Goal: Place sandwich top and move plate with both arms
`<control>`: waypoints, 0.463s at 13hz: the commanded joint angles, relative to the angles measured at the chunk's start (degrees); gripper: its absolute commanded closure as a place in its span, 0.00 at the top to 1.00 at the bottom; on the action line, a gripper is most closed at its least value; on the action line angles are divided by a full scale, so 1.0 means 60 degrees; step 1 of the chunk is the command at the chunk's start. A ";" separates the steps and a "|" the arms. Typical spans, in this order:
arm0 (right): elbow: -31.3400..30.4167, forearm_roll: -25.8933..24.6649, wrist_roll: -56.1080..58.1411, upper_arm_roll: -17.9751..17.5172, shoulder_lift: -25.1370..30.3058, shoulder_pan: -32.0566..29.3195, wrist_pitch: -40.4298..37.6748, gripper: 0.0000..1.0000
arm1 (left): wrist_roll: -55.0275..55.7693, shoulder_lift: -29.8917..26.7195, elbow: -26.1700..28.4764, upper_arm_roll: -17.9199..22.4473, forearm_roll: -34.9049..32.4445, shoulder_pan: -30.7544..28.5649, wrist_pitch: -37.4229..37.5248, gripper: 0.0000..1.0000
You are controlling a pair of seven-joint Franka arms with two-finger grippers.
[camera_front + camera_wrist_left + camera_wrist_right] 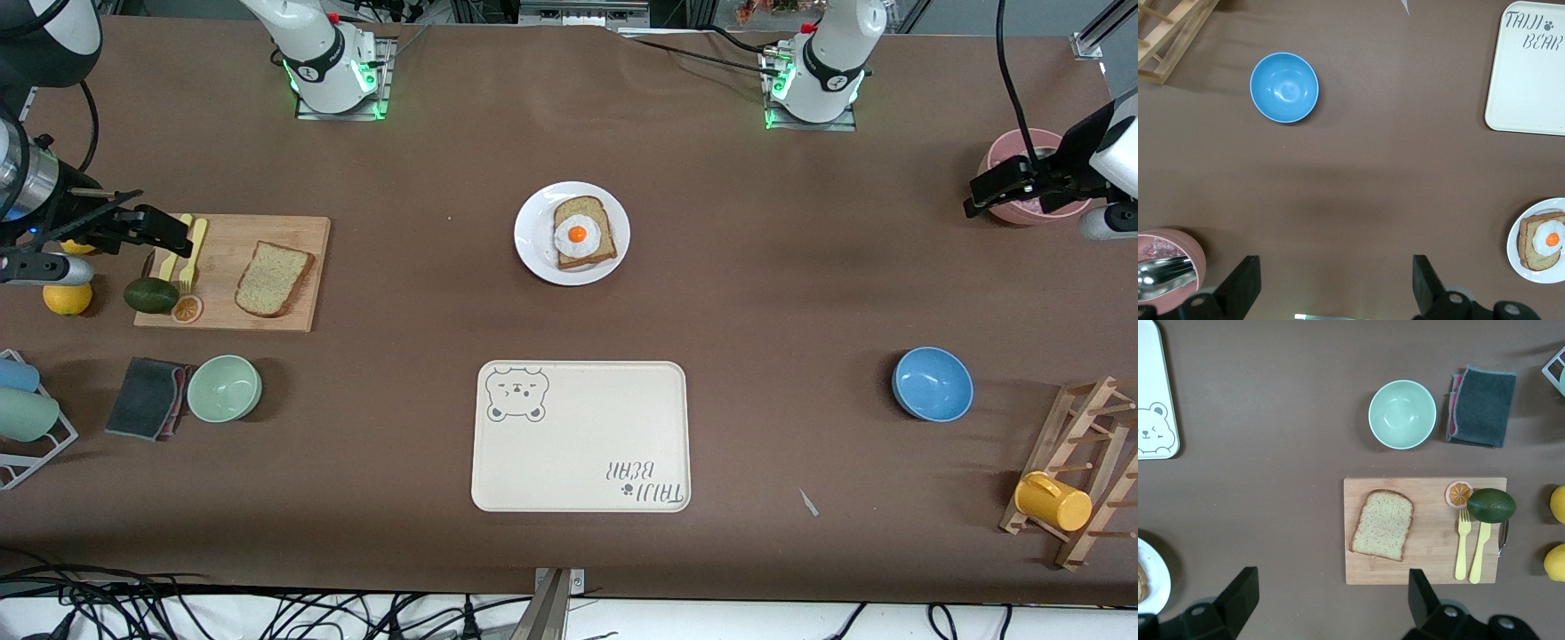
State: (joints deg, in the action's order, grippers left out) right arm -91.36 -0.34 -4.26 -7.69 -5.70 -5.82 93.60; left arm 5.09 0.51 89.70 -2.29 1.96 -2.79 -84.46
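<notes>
Two grippers hang in the air at the table's ends, both spread wide and holding nothing. The right gripper (164, 233) is over the end of the wooden cutting board (302, 233) where a yellow fork (1463, 544) and yellow knife (1479, 552) lie side by side. The left gripper (1000, 188) is over a pink bowl (1009, 151) at the left arm's end of the table.

The sandwich top (273, 278) lies flat on the cutting board, untouched, with bare wood around it. On the same board, toward the right arm's end, sit an avocado (150, 294) and a dried orange slice (187, 308), close to the cutlery. Two lemons (1558, 533) rest on the table just off that end of the board.

The plate (533, 238) stands mid-table, well apart from the board, carrying a bread slice with a fried egg (578, 234) on it. Nearer the front camera than the plate lies the cream tray with a bear drawing (580, 462). A mint bowl (224, 388) and a folded grey cloth (146, 397) sit nearer the camera than the board; a blue bowl (932, 383) and a wooden rack (1085, 471) holding a yellow cup (1053, 501) stand toward the left arm's end. Only bare brown tabletop lies between the board and the plate.
</notes>
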 commanded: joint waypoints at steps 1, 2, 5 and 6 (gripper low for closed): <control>0.0183 -0.0075 -0.0067 -0.0007 -0.0060 0.0032 -0.0189 0.99 | -0.0057 -0.0027 -0.0023 -0.0073 -0.0531 -0.0004 0.0102 1.00; 0.0168 -0.0075 -0.0081 -0.0007 -0.0060 0.0032 -0.0204 0.99 | -0.0042 -0.0027 -0.0023 -0.0073 -0.0561 -0.0004 0.0102 1.00; 0.0168 -0.0090 -0.0081 -0.0007 -0.0060 0.0046 -0.0204 0.99 | -0.0042 -0.0100 0.0020 -0.0117 -0.0576 -0.0004 0.0058 1.00; 0.0168 -0.0090 -0.0081 -0.0022 -0.0060 0.0046 -0.0189 0.99 | -0.0013 -0.0158 0.0166 -0.0117 -0.0562 -0.0004 -0.0015 1.00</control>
State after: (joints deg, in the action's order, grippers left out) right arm -91.36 -0.34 -4.26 -7.71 -5.74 -5.78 93.35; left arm 5.09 0.51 89.73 -2.52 0.16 -2.77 -84.46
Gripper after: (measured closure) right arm 0.009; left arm 0.000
